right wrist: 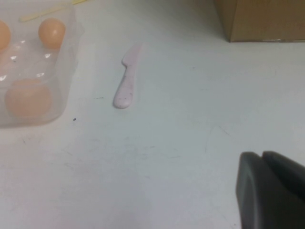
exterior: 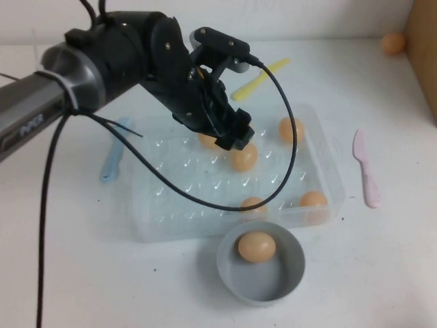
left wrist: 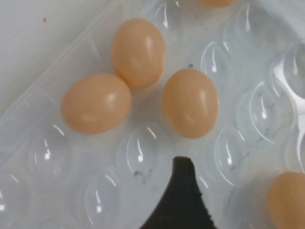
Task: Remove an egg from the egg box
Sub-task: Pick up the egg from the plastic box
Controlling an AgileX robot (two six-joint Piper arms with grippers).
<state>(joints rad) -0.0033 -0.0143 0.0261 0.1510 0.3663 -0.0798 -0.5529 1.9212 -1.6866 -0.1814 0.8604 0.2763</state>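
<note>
Near: round grey bowl (exterior: 260,283) holding one egg. Behind it, clear bluish plastic egg box (exterior: 164,219) with dimpled floor; left gripper (exterior: 233,139) low over its middle, beside the pale orange-tan oval egg (exterior: 244,157), holding nothing, opening unclear. Right gripper (right wrist: 272,188) above bare table, right of pink plastic knife (right wrist: 127,78), pressed closed.
</note>
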